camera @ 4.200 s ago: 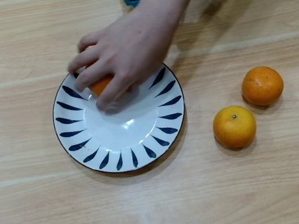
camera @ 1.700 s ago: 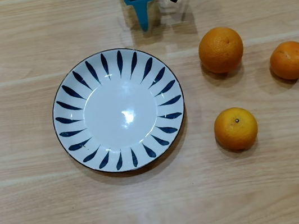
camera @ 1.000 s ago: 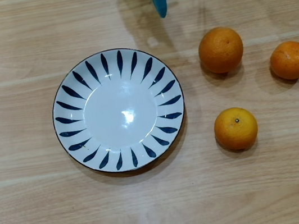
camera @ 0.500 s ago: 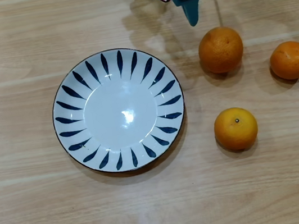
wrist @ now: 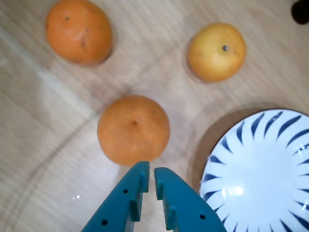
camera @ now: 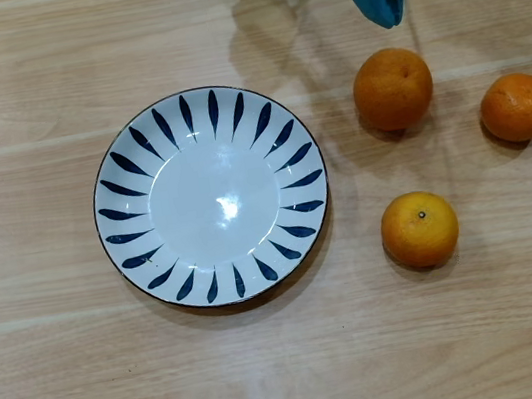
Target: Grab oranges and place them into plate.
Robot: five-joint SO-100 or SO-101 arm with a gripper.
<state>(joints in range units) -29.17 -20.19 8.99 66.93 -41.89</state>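
While three oranges wait on the table, the plate (camera: 211, 196) sits empty.

Seen from overhead, the teal gripper (camera: 384, 11) points down-frame just above the nearest orange (camera: 392, 88), apart from it; a second orange (camera: 517, 107) lies to its right and a third orange (camera: 420, 229) below, stem dot up, all right of the plate. Being round, none shows a long axis. From the wrist view, the gripper (wrist: 149, 174) has its fingers nearly together, empty, tips just short of the nearest orange (wrist: 133, 129); the plate (wrist: 256, 169) lies at the right.
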